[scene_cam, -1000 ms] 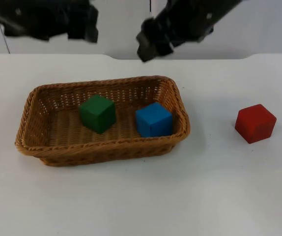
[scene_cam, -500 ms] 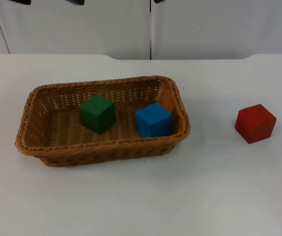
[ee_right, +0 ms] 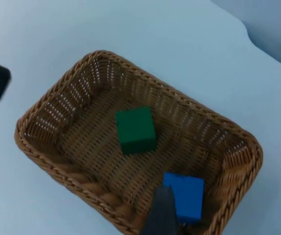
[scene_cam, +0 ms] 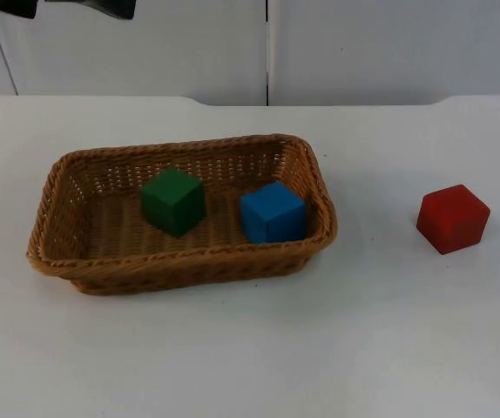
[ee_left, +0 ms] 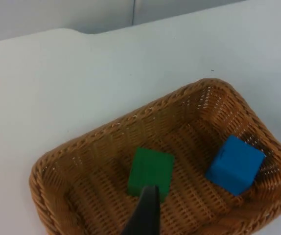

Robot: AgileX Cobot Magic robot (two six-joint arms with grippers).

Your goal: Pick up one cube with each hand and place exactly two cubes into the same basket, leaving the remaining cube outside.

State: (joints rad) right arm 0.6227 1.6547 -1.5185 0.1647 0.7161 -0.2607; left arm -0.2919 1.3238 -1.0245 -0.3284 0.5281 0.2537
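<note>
A brown wicker basket (scene_cam: 54, 187) stands left of the table's middle. Inside it lie a green cube (scene_cam: 172, 201) and a blue cube (scene_cam: 273, 212), side by side and apart. A red cube (scene_cam: 452, 218) rests on the bare table well to the basket's right. My left gripper (ee_left: 143, 215) hangs high and back, clear of the basket. My right gripper (ee_right: 162, 215) is also raised high and back, away from the blue cube (ee_right: 185, 195). Nothing is held by either one. A dark part of the left arm (scene_cam: 76, 7) shows at the top view's upper left edge.
The white table (scene_cam: 250, 348) ends at a grey partition wall (scene_cam: 363, 52) behind the basket. Bare table lies between the basket and the red cube and along the front.
Both arms have lifted up and back, away from the basket; the right arm has left the top view. The basket and the three cubes have not moved.
</note>
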